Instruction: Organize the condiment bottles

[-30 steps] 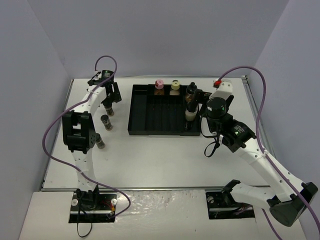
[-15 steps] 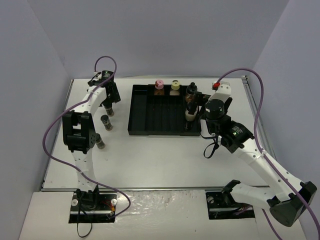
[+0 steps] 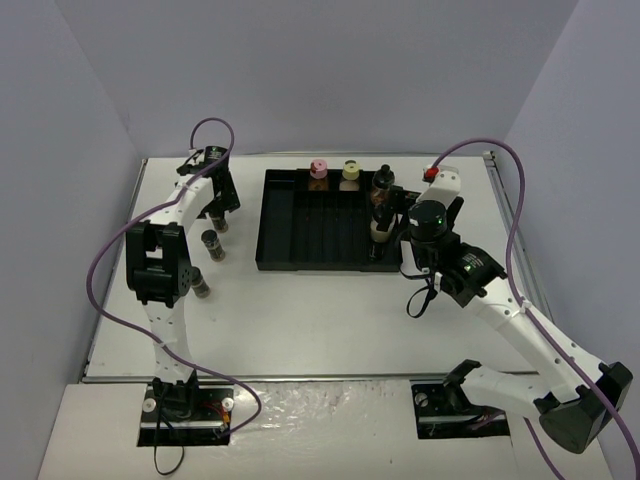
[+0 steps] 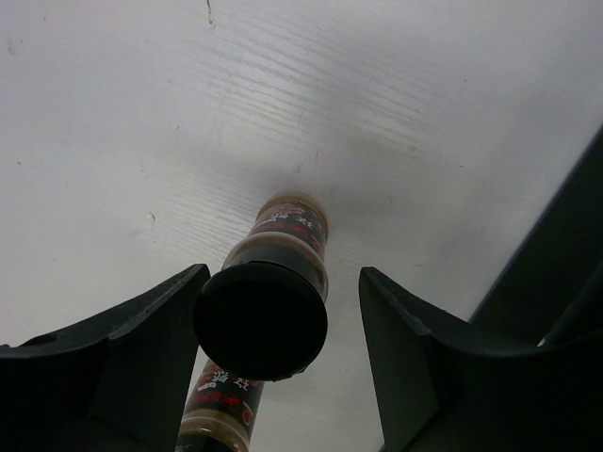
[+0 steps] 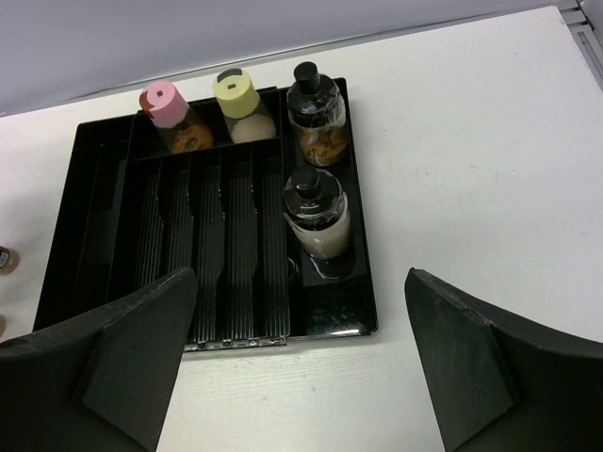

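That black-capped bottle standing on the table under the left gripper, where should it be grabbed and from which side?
Probably best to take the black-capped bottle by its round body just below the cap, coming straight down from above. It stands upright on the table, and the open left gripper has a finger on each side of it.

Open lanes across the black tray [image 5: 170, 254]; bottles [image 5: 317, 215] only along its back and right edge.

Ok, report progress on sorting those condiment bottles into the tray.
Done: four stand in the tray: pink-capped bottle, yellow-capped bottle, two black-capped bottles. In hand: left gripper open around a loose bottle on the table, not yet gripping; right gripper open, empty. Left: that one plus two more bottles nearby.
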Controlling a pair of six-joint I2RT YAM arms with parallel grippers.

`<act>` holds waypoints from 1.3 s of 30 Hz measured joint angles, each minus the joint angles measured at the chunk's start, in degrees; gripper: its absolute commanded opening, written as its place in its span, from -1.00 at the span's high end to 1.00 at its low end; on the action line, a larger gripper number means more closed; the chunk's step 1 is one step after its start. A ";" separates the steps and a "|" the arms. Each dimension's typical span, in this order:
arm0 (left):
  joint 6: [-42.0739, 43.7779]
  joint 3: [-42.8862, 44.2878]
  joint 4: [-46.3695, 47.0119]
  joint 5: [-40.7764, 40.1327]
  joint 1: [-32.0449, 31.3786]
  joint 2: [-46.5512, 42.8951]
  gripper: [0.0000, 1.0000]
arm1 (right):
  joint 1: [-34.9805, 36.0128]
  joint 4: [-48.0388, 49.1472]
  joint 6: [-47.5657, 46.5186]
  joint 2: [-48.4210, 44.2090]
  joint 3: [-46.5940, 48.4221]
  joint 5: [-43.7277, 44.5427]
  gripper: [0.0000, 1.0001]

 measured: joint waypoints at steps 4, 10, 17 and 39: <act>0.01 -0.19 0.02 -0.04 0.00 0.00 -0.16 | 0.00 0.01 0.21 -0.07 -0.89 0.01 -0.77; 0.02 -0.19 0.01 -0.23 0.00 -0.02 -0.10 | 0.00 0.01 0.75 -0.09 -2.00 0.01 -0.78; 0.03 -0.19 -0.05 -0.29 0.00 -0.02 -0.05 | 0.00 0.01 1.02 -0.09 -2.46 0.01 -0.78; 0.10 -0.14 -0.71 -0.46 0.00 -1.25 0.11 | 0.00 0.44 1.08 -0.13 -3.39 0.01 -0.78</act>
